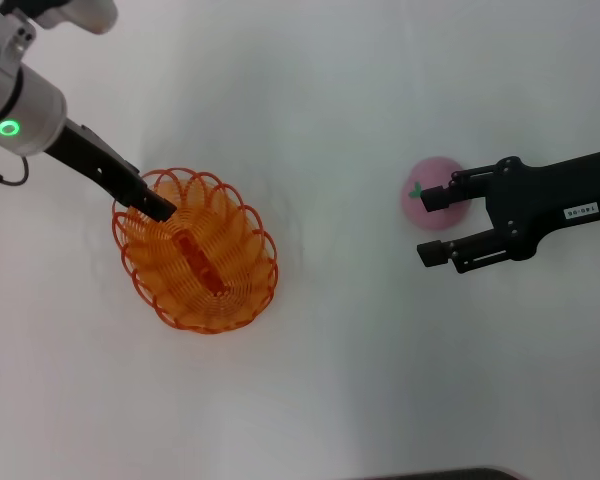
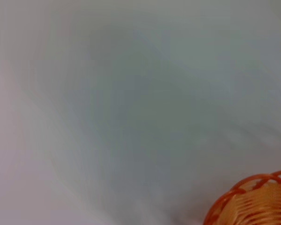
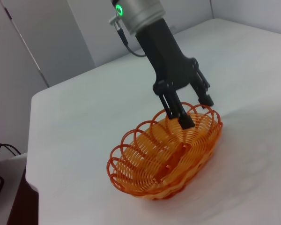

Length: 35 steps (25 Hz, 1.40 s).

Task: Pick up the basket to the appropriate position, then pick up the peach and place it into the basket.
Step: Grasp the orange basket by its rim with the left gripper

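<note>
The orange wire basket [image 1: 195, 255] rests on the white table, left of centre. My left gripper [image 1: 155, 205] is at its far-left rim. In the right wrist view the left gripper [image 3: 198, 112] straddles the basket [image 3: 164, 159] rim, one finger inside and one outside, jaws apart. A piece of the rim shows in the left wrist view [image 2: 253, 201]. The pink peach [image 1: 436, 172] with its green leaf mark lies on the right. My right gripper [image 1: 435, 225] is open beside it, and its upper finger overlaps the peach.
The white table [image 1: 320, 380] spreads between basket and peach. A dark object [image 1: 430, 474] shows at the front edge. In the right wrist view the table's edge [image 3: 33, 140] drops off, with a black cable [image 3: 2, 150] beyond it.
</note>
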### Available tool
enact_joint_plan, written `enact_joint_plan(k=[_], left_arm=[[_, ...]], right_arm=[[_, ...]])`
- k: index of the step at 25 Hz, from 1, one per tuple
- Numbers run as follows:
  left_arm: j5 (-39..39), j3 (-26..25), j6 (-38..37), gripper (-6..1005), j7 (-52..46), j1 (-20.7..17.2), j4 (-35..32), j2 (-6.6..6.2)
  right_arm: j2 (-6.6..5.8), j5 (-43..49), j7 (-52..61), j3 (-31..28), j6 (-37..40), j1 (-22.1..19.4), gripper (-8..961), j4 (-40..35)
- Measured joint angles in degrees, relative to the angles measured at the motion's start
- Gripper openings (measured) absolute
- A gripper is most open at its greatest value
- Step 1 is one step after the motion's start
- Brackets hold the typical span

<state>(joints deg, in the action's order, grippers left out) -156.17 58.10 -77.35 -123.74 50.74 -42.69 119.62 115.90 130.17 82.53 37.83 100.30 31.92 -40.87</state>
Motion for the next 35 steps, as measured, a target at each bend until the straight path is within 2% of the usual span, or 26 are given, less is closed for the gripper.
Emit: enact_joint_plan(k=[6,11,17,22,27,31,35], left_arm=[[0.0,1.3,0.1,693,1.8,0.2,0.8,0.64],[0.5,1.1,-1.2,601,2.3,0.3,0.1,0.68],[0.6,0.6,-3.1,401,2.2,-0.2,-2.0,0.85],[0.6,0.5,-3.5,162,1.9,-0.2,-2.1,0.95],[0.7,-2.2,-4.6,81,1.7,0.1,-2.3,1.02],[0.7,-8.6,-8.1,80,1.2,0.3,-5.0,0.77],[0.7,-11.2,-11.5,79,-2.5,-0.7,-9.4,0.71]], right_arm=[[0.08,0.0,0.0,0.4,-0.6,0.1,821,0.0],[0.27,0.0,0.1,0.7,-0.8,0.0,821,0.1],[0.28,0.1,0.1,0.7,-1.0,-0.1,820,0.6],[0.24,0.6,0.1,0.7,-1.7,-0.1,820,0.8],[0.21,0.7,0.0,0.7,-2.4,-0.1,820,0.8],[0.12,0.7,-0.1,0.7,-2.5,-0.1,820,0.8],[-0.23,0.7,-0.3,0.4,-2.5,-0.1,820,0.8]])
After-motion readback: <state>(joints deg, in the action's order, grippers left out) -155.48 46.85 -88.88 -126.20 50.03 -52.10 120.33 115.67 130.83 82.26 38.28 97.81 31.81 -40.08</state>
